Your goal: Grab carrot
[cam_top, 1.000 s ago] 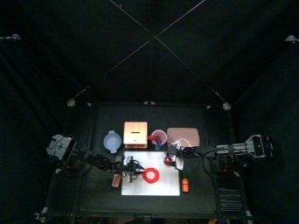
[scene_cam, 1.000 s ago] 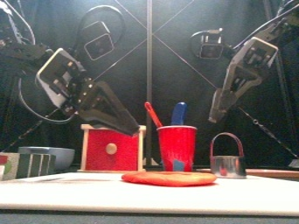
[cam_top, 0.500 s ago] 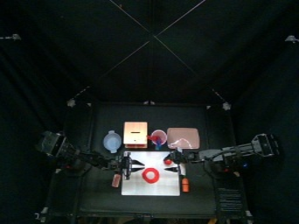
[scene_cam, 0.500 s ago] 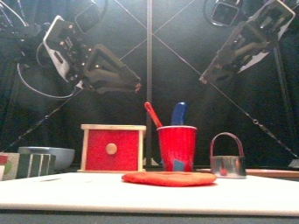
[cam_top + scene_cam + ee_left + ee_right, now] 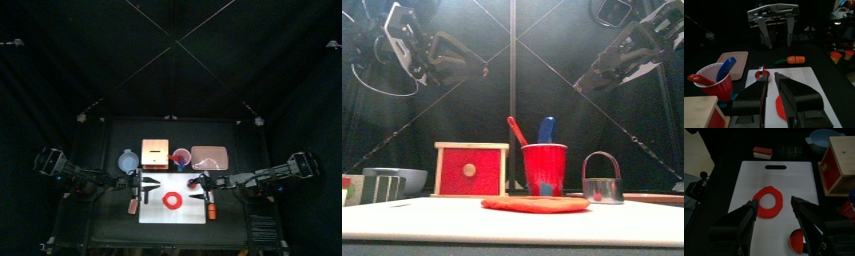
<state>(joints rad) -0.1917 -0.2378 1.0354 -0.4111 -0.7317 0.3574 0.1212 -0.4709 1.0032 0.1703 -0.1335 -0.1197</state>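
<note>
The carrot [image 5: 795,59], small and orange with a green end, lies on the black table just off the white cutting board [image 5: 803,80]; from above the carrot [image 5: 211,210] sits at the board's right edge. It does not show in the right wrist view. My left gripper [image 5: 769,76] hangs open over the board's left part, apart from the carrot and holding nothing. The right gripper [image 5: 773,202] is open above the board's right part. In the front view both arms hang high, the left gripper [image 5: 460,66] and the right gripper [image 5: 596,78] well above everything.
A red cup [image 5: 545,170] with a red and a blue utensil and a red-faced wooden box [image 5: 472,170] stand behind the board, and a metal cup [image 5: 601,180] stands on it. A pale blue bowl [image 5: 824,138] is at back left. A pink board [image 5: 732,60] lies behind.
Both arms have risen higher above the table, and the left gripper has drawn back a little to the left. Nothing on the table has moved.
</note>
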